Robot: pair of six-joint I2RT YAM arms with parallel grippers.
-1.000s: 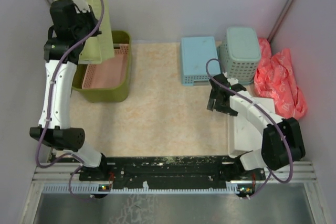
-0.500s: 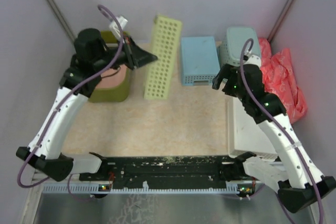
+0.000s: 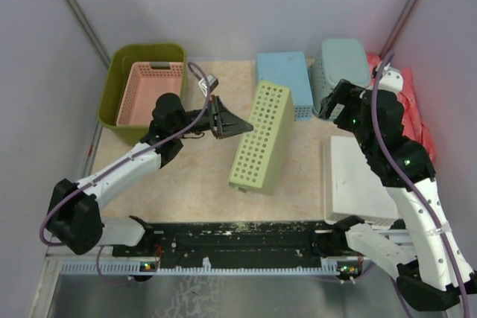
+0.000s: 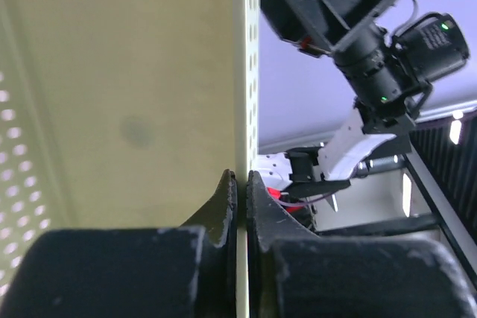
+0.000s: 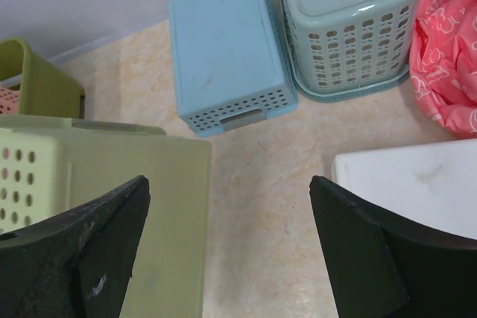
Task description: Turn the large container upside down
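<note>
Right now my left arm stretches long above the table (image 3: pixel 201 176), reaching from the front left toward the middle. The left fingers (image 3: pixel 242 125) are pinched tight on the thin side wall of the light-green tray (image 3: pixel 261 139). The tray hangs tilted just to the right of those fingers, and from above I see its face full of holes. Its low end is near the table, but I cannot tell if it touches.

The large container (image 3: pixel 112 88) is not held. It sits open side up, behind and to the left of the left fingers, in the back left corner by the walls. A pink basket (image 3: pixel 149 94) sits inside it. My left arm passes close by its front right corner.

My right arm stands tall and bends over at the top. The right fingers (image 3: pixel 333 106) are spread wide with nothing between them. Just behind them are the teal basket (image 3: pixel 343 65) and the blue basket (image 3: pixel 287 72), side by side and both bottom side up. The light-green tray's far end is to the left of the right fingers, near the blue basket. A white tray (image 3: pixel 350 184) lies below the right arm. A red bag (image 5: pixel 447 42) is bunched by the right wall.

The most open room is the bare table in front of the left fingers, between the two arms. The large container has walls close at its back and left, so only its front and right sides are free.
</note>
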